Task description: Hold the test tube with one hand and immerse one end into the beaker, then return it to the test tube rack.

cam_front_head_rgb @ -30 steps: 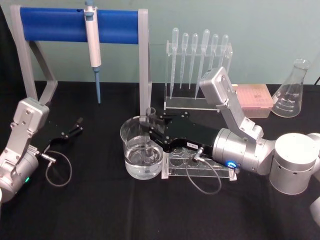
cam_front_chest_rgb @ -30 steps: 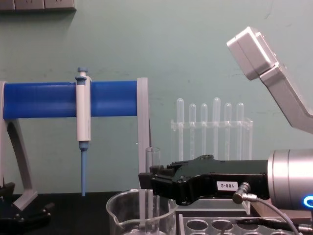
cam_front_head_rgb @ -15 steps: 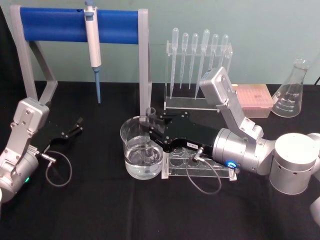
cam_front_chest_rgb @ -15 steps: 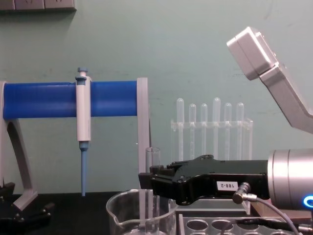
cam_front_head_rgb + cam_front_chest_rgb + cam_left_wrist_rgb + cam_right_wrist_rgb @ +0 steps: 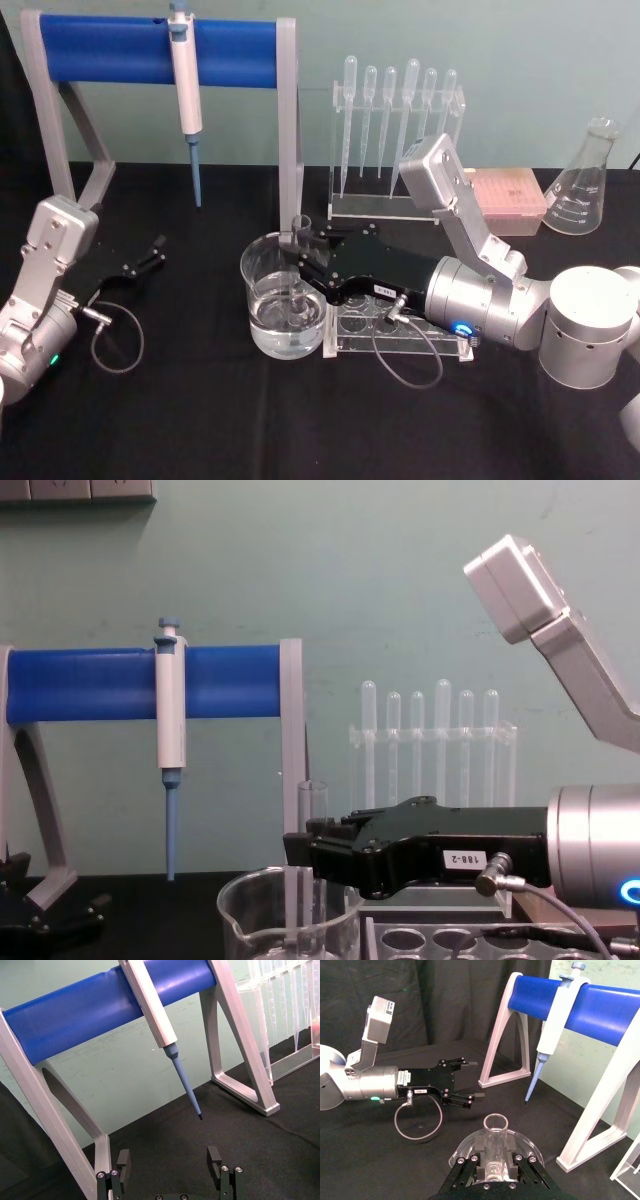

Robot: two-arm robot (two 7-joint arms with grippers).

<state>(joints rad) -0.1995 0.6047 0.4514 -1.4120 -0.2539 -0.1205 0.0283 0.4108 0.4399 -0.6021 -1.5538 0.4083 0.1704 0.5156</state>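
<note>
One gripper, our right gripper, clamps the upright test tube dipped inside the beaker; left gripper idles apart.

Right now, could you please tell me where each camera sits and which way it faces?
Head: high up, looking down at the table; both arms show, right gripper holding the test tube in the beaker.
Chest: low, facing forward; right gripper beside the tube.
Left wrist: on the parked left arm, facing the blue stand; its fingers open.
Right wrist: over the tube, facing the left gripper.
All four share the blue stand.
</note>
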